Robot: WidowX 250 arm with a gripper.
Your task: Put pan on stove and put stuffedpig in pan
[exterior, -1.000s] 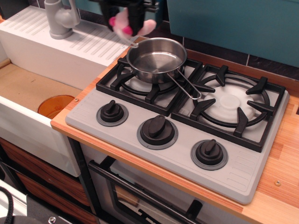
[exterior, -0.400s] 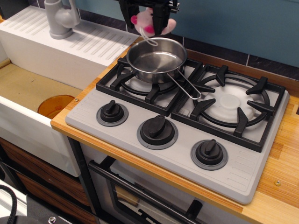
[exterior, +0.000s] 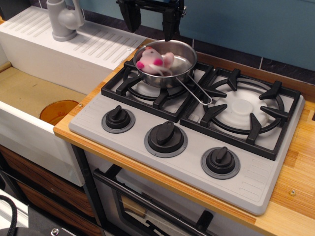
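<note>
Now we see the stuffedpig (exterior: 153, 61) lying inside the pan (exterior: 167, 66), which sits on the stove (exterior: 187, 147). Above the pan our hand (exterior: 150, 22) hangs open and empty. If it dips, it could bump the pan's rim and tip it.

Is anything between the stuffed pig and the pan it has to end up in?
Nothing visible. The stuffed pig already lies inside the pan on the stove's left burner, and the open gripper hangs above it, empty.
</note>
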